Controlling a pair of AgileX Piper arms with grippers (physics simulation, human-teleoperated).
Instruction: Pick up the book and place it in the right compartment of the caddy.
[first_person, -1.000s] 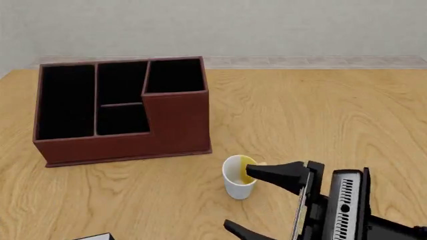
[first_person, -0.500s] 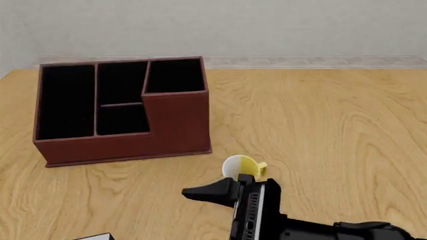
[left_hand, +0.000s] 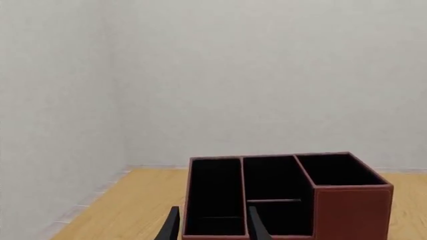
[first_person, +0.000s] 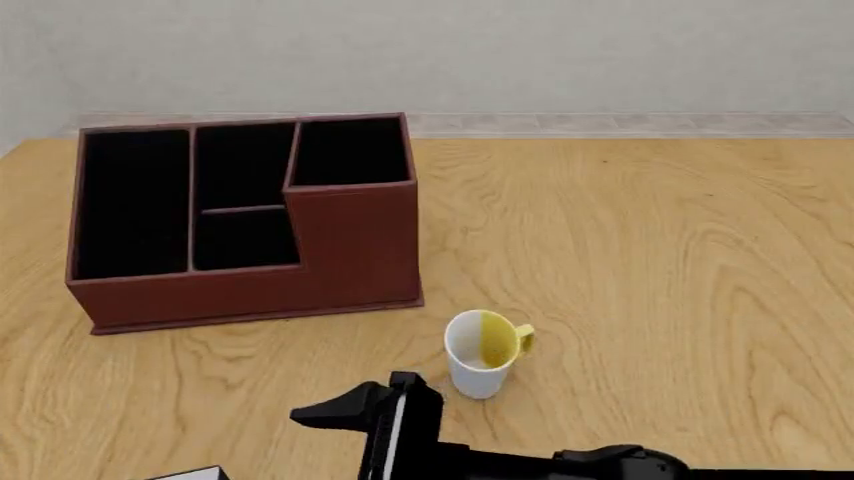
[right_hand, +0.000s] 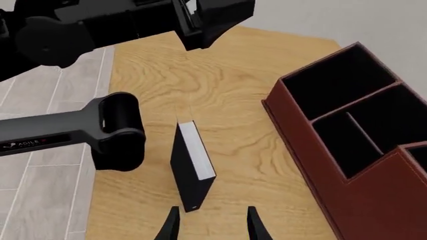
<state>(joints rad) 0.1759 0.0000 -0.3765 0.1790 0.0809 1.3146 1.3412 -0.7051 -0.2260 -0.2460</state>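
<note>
**Right gripper facing the upright book on the worktop**

The right gripper (right_hand: 208, 222) is pointing at the book (right_hand: 190, 170) with its two dark fingers spread apart and nothing between them. The book is standing on edge on the wooden worktop (right_hand: 220, 100), just ahead of the fingertips and lined up roughly with the gap between them, not touching either one. It is showing as a thin rectangular hardcover: plain black covers, a narrow black spine end facing the gripper, and a strip of white page edges running along its upper side.

Beyond the book and off to one side of the gripper, the caddy (right_hand: 347, 130) is sitting on the worktop, a reddish-brown box with black-lined sections; its raised, tallest right compartment (first_person: 350, 150) is showing as a roughly square well in the front view. A white mug (first_person: 481, 352) with a yellow interior is standing near the caddy's front corner, just beyond the right arm in the front view.

The left gripper (left_hand: 211, 227) is hanging in the air facing the caddy (left_hand: 287, 195), its fingertips parted and holding nothing. In the front view only a pale corner at the bottom edge is showing where the book stands.
</note>
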